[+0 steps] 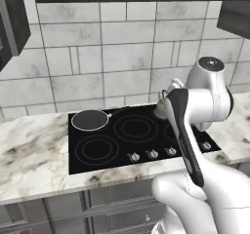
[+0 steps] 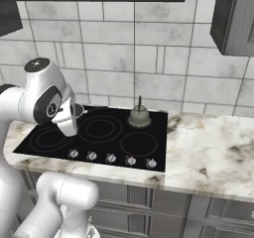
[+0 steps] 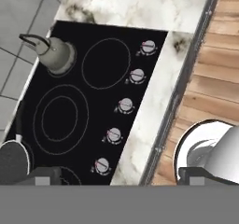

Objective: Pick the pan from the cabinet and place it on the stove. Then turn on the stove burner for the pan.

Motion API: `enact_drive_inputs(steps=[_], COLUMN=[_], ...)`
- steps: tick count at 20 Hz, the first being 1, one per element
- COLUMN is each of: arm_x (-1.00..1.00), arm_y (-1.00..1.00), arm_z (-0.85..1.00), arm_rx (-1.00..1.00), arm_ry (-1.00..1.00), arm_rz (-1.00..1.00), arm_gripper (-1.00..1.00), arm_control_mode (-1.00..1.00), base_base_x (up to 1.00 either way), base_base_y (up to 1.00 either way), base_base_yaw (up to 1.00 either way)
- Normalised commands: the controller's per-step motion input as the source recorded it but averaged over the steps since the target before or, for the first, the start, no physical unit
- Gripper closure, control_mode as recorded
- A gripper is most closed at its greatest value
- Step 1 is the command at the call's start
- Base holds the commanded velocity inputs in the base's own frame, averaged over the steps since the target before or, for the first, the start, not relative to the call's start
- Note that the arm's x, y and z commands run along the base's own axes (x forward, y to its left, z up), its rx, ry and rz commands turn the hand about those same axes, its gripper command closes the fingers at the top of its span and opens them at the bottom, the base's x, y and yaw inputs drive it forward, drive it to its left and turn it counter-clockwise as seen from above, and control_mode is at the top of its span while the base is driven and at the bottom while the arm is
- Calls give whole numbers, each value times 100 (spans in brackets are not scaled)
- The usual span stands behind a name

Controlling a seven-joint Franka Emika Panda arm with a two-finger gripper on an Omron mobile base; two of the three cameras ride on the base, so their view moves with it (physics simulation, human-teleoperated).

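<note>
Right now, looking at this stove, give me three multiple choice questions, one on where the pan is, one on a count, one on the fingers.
1. The pan sits on which part of the stove?
A back left burner
B front right burner
C counter

2. How many knobs line the stove front?
A three
B five
C seven

3. The fingers are
A shut on the pan
B shut on the kettle
C open

Answers: 1 A, left base view shows it back left. 2 B, hand view shows five. 3 C, tips stand wide apart, holding nothing.
</note>
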Motion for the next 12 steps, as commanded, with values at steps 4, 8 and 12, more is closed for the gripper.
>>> enact_drive_inputs(steps=[4, 8, 12], arm_x=[0, 0, 0], arm_y=[8, 17, 38], arm_z=[0, -3, -33], arm_rx=[-1, -4, -9], arm_ry=[14, 12, 8], arm_rz=[37, 36, 31], arm_gripper=[-100, -100, -100], arm_control_mode=[-100, -100, -100], base_base_x=[0, 0, 0], base_base_y=[0, 0, 0], base_base_yaw=[0, 0, 0])
